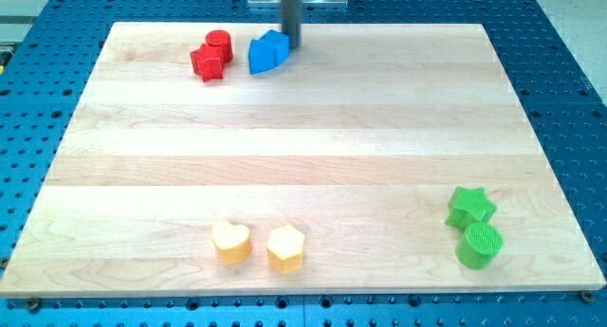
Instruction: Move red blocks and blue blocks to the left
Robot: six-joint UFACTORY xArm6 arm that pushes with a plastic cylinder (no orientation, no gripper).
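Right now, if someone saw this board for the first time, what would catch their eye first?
Probably the cluster at the view's top: my tip pressed against the blue block, with the red cylinder and another red block touching each other just to its left. Next, two pairs along the bottom: yellow heart and yellow hexagon, green star and green cylinder.

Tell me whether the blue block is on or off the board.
On: the blue block sits inside the board's top edge, my tip at its right.

Pale wooden striped-grain surface [313, 128]; red cylinder block [219, 44], red star-like block [207, 63], blue block [267, 52], yellow heart block [230, 243], yellow hexagon block [285, 248], green star block [470, 207], green cylinder block [479, 245].
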